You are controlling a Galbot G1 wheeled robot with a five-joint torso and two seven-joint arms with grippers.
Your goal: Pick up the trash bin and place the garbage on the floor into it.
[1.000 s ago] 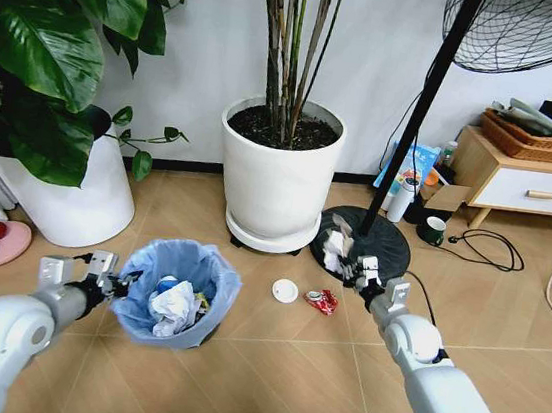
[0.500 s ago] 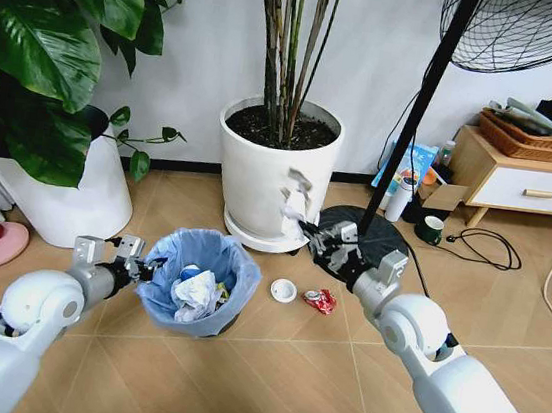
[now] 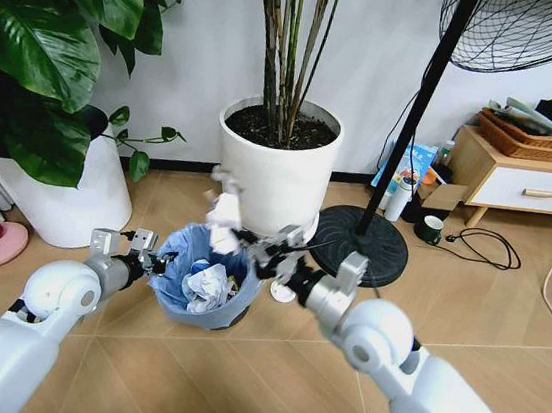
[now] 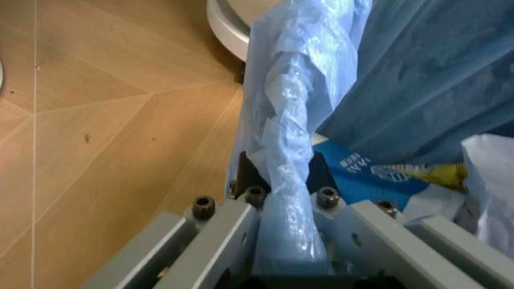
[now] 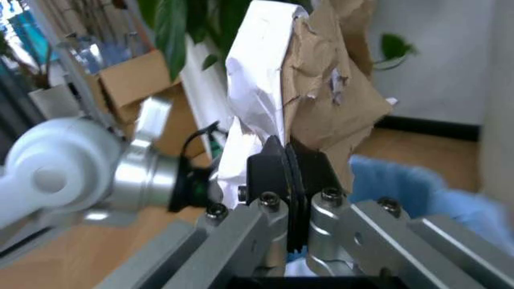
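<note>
Right pincer [image 3: 249, 238] pinched tight on a crumpled piece of white and brown paper [image 3: 224, 210], up in the air just over the small round dark bin with the crinkly light-blue bag [image 3: 209, 275]. Left pincer [image 3: 155, 263] squeezed shut on the blue bag at the bin's rim. More crumpled white paper [image 3: 208, 286] inside the bin. Big white plant pot [image 3: 276, 171] close behind.

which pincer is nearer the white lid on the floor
Right. The right pincer, holding crumpled paper over the trash bin, is beside the white lid; the left pincer grips the bin's left rim.
</note>
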